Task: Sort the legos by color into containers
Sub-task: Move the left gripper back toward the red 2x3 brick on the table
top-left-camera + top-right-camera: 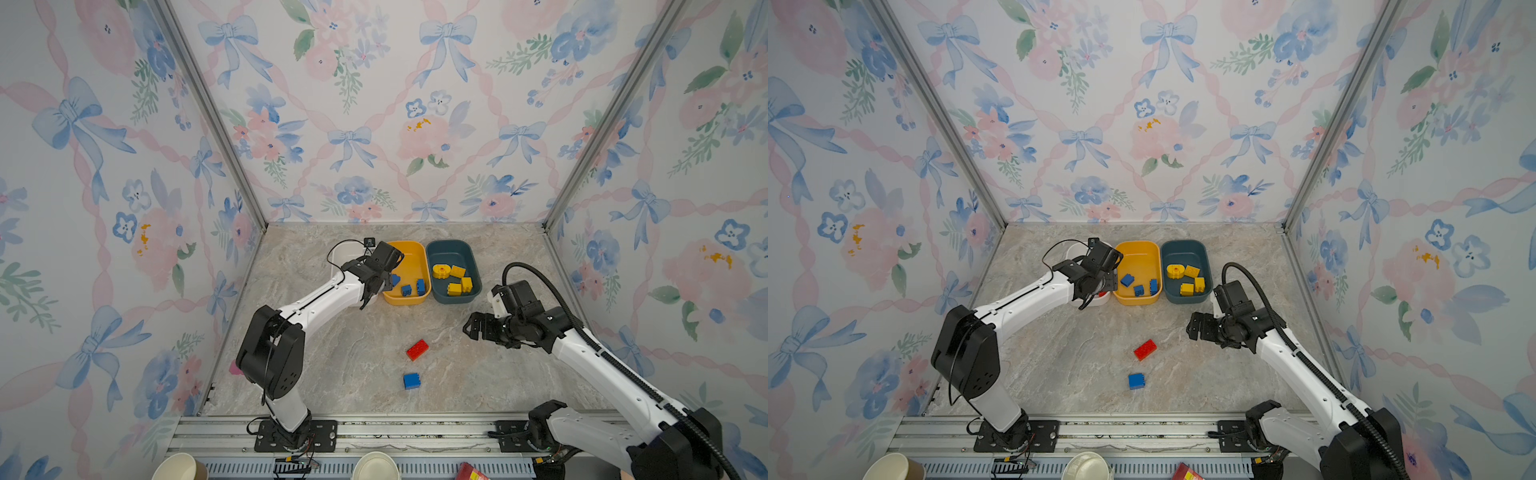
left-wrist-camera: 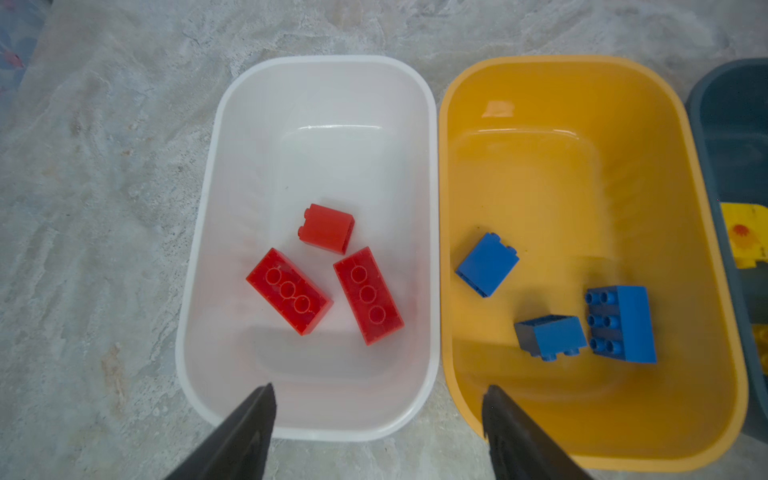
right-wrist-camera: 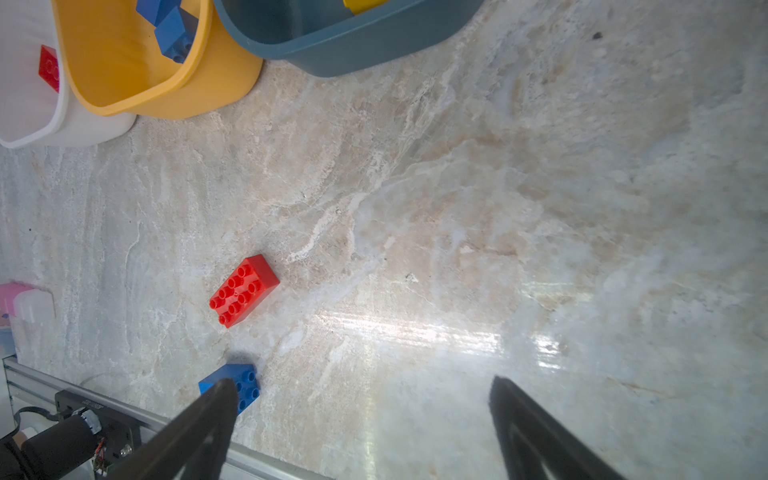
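Tubs stand three in a row at the far side of the tabletop (image 1: 332, 365). Reference point is the yellow tub (image 2: 540, 166), which is the middle one. In both top views the white tub (image 2: 324, 124) sits just beside it on the left. The teal tub (image 1: 452, 252) sits just beside it on the right.

Contents:
- **Yellow tub:** three blue bricks (image 2: 487, 264), all toward its near end, the largest lying on its side.
- **White tub:** three red bricks (image 2: 289, 291), two long ones turned underside up and one short one on its side.
- **Teal tub:** four yellow bricks (image 1: 457, 272), one of them round with a red dot.

Unsorted:
- **Long piece:** one red brick (image 1: 417, 349) lies studs up on the tabletop, well in front of the yellow tub.
- **Small piece:** one blue brick (image 1: 411, 380) lies farther out from the yellow tub, near the red brick but apart from it.

Left hand (image 2: 380, 388): open, fingers wide, nothing between them. It hangs over the near end of the white tub, close to the yellow tub's left rim.

Right hand (image 3: 361, 381): open and empty. It hangs above bare tabletop in front and to the right of the yellow tub, forward of the teal tub. It is well apart from both loose bricks.
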Available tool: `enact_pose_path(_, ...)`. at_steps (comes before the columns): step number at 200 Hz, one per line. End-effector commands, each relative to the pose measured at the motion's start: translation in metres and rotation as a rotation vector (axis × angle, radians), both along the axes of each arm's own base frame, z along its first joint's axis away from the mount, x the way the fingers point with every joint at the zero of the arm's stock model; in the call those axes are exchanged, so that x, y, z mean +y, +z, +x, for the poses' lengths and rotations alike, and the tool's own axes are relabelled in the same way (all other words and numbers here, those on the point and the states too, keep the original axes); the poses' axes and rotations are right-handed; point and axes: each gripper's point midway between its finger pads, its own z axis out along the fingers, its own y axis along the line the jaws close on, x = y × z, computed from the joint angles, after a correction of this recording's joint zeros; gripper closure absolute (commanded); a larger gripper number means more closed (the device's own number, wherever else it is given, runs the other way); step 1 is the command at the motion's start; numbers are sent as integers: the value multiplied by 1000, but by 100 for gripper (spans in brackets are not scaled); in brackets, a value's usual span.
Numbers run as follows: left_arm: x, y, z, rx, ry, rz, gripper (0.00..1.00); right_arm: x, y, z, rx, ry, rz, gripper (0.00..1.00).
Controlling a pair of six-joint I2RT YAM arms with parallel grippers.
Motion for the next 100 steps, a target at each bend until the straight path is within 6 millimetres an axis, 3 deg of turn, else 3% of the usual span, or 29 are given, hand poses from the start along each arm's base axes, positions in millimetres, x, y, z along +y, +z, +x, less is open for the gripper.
enact_pose_path(1,-11,0,-26,23,-130,45,18,-7,3,-4,8,6,-24,3)
enact_pose_path(50,-51,-14,-83,78,-426,105,15,-15,-2,-9,38,-4,-1,3)
enact_pose_path(100,-87,-24,-121,125,-659,121,17,-16,-5,-15,59,-13,38,3)
